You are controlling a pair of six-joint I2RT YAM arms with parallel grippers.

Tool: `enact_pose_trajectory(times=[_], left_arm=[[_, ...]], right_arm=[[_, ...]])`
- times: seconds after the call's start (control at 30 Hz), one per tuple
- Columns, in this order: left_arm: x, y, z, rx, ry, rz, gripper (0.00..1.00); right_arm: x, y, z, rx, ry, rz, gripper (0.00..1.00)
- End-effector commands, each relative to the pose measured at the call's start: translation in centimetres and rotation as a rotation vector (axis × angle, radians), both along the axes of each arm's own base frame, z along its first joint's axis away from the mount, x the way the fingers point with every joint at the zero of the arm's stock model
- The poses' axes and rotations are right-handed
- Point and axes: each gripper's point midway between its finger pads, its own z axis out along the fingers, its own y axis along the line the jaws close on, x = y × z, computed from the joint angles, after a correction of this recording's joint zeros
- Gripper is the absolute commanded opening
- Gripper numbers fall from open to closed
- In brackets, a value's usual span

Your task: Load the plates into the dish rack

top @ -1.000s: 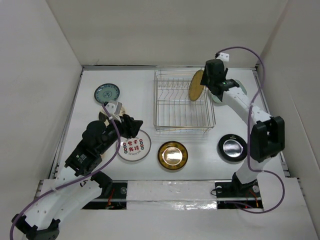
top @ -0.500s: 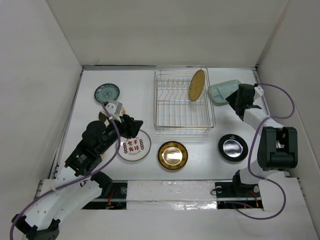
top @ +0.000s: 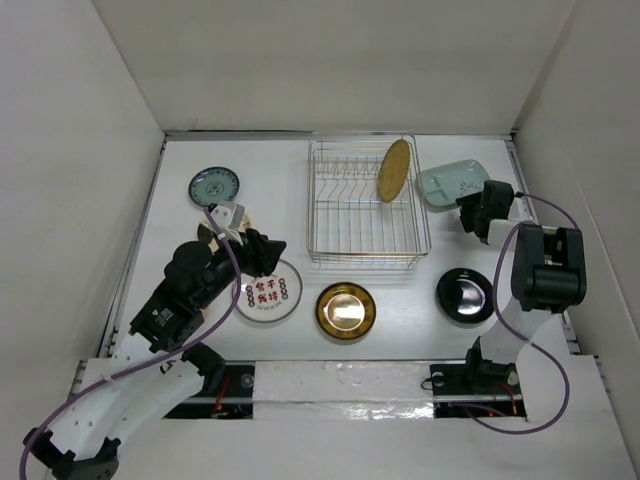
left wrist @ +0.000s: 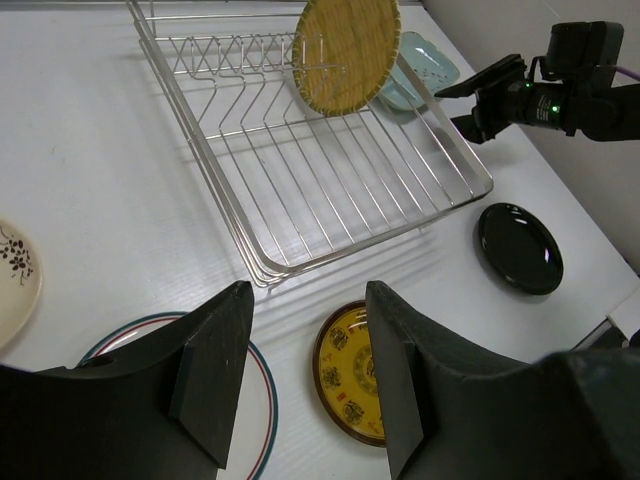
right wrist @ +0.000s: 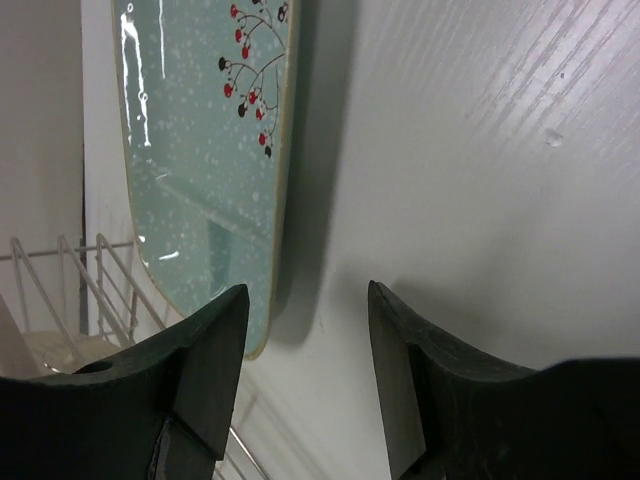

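Count: one in, six out

We see left gripper (left wrist: 308, 300) partly open, empty, over the red-character plate (top: 270, 295). Woven plate (top: 394, 170) stands on edge at 1 o'clock in the dish rack (top: 350, 215). Right gripper (right wrist: 305, 300), likewise unclenched, sits at 5 o'clock of the pale green plate (top: 447, 182).

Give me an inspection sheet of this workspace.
Surface: white table.
Job's things: rack holds only the woven plate, which stands upright. The teal plate, cream plate, red-character plate, gold plate, black plate and green plate lie on the table.
Clutter: nothing seen.
Grippers: left gripper has its jaws open and empty, over the red-character plate's edge. Right gripper has its jaws open and empty, beside the green plate.
Cables: left cable and right cable, both purple, one along each arm.
Surroundings: white walls on three sides.
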Motion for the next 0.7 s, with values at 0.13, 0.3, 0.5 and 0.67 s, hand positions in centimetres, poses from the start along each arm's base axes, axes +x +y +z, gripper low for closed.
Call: enact_pose_trajectory(times=[0.13, 0.3, 0.5, 0.67], left_arm=[[0.4, -0.1, 0.8, -0.005, -0.03, 0.001, 0.46], [0.5, -0.2, 0.6, 0.001, -0.025, 0.001, 0.46], [0.9, 0.0, 0.5, 0.012, -0.021, 0.021, 0.46], [0.9, 0.1, 0.4, 0.013, -0.02, 0.023, 0.46]], right_arm=[[4.6, -0.8, 1.7, 0.107, -0.113, -0.06, 0.53], [5.7, -0.7, -0.1, 0.171, -0.101, -0.063, 0.48], [6.1, -0.9, -1.8, 0.213, -0.092, -0.085, 0.19], [5.2, -2.5, 0.0, 0.166, -0.138, -0.114, 0.0]])
